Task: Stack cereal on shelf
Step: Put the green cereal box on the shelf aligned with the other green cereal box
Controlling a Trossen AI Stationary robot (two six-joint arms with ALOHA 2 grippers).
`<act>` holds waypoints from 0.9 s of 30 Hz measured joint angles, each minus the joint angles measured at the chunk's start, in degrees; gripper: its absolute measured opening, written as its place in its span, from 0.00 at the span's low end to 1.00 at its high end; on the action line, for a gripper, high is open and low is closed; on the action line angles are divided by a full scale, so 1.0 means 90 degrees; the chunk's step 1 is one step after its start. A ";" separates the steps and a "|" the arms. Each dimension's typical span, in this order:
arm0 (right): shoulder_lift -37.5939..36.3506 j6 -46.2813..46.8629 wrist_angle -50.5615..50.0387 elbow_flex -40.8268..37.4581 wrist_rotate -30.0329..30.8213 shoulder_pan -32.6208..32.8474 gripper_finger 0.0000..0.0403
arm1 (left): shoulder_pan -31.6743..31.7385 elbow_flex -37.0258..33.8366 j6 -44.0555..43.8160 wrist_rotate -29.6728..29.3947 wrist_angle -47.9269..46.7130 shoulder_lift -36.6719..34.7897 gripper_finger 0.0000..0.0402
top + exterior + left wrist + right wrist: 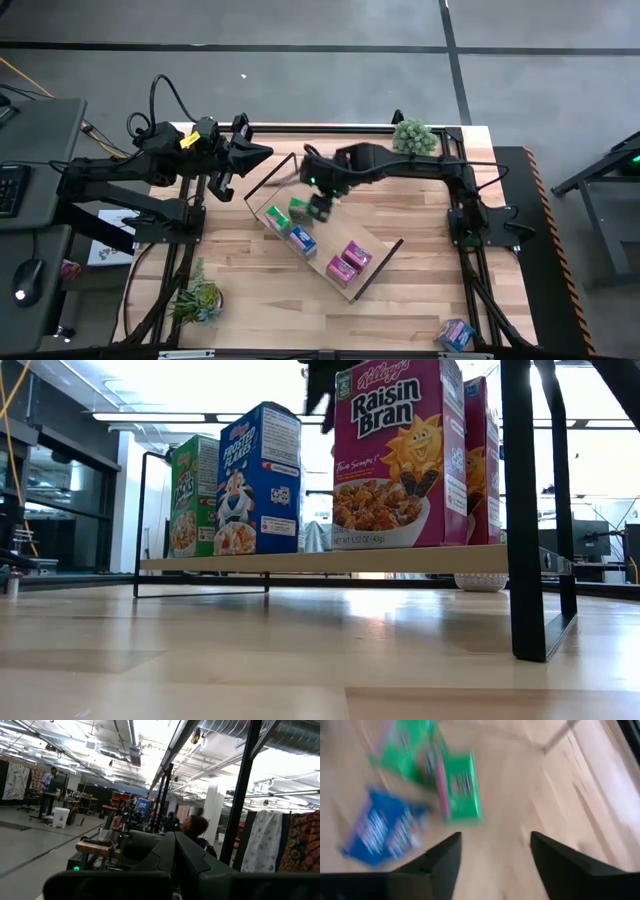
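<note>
Near edge of the table (400, 310): I see one blue box (455, 334) lying off the shelf (380, 262), at the right corner. On the shelf, two pink boxes (349, 260), a blue one (302, 241), then two green (287, 213) at its far end. My right gripper (318, 207) hangs released, fingers (440, 865) apart, just over the green pair. Left gripper (250, 157) waits at the far left; it is shut.

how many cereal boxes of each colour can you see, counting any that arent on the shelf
green small cardboard cereal boxes: 2
blue small cardboard cereal boxes: 2, one lying apart from the rest
pink-magenta small cardboard cereal boxes: 2
total: 6
</note>
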 joint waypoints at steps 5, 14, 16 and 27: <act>-0.0175 -0.0139 -0.0504 -0.0487 0.0212 0.0279 0.30 | 0.0007 0.0000 0.0005 -0.0016 -0.0032 0.0000 0.00; -0.0203 0.0050 0.1654 -0.2381 -0.0633 0.0453 0.07 | 0.0007 0.0000 -0.0002 -0.0146 -0.0073 0.0000 0.00; -0.0203 0.0080 0.1867 -0.2525 -0.0620 0.0412 0.04 | 0.0007 0.0000 -0.0002 -0.0146 -0.0078 0.0000 0.00; -0.0203 -0.0216 0.2361 -0.2607 -0.0166 0.0390 0.01 | 0.0007 0.0000 -0.0002 -0.0148 -0.0097 0.0000 0.00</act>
